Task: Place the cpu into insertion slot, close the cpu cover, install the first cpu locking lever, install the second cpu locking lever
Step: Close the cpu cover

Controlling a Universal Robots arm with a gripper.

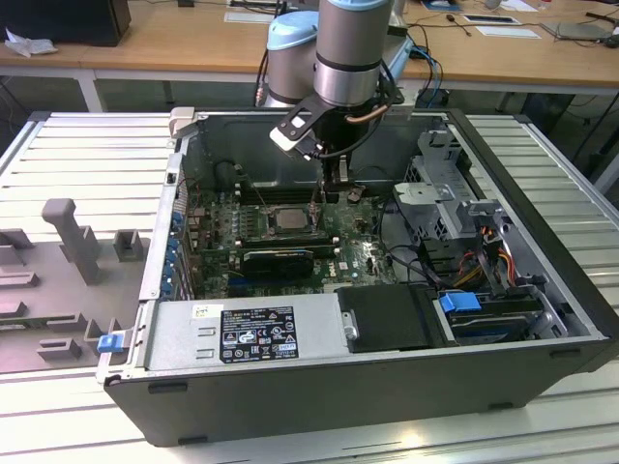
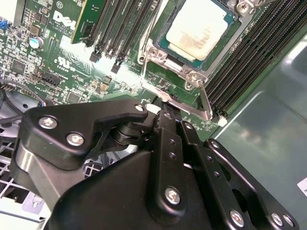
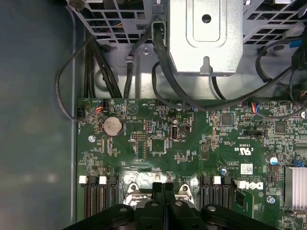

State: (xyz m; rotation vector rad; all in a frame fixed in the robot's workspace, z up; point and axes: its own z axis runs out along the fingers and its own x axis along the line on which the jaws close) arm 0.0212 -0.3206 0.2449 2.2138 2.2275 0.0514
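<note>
Cpu (image 2: 196, 31) sits face-up in the insertion slot (image 2: 192, 76) on the green motherboard (image 3: 158, 143). End effector (image 2: 167, 115), fingers pressed together, hangs right at the slot's edge beside a silver locking lever (image 2: 207, 103).

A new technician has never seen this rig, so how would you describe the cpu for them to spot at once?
Look into the open black computer case, at the green motherboard inside it. Near the board's middle sits the cpu, a flat square chip. Its pale silver face, framed by a shiny metal rim, sets it apart from the long black memory slots on either side.
</note>
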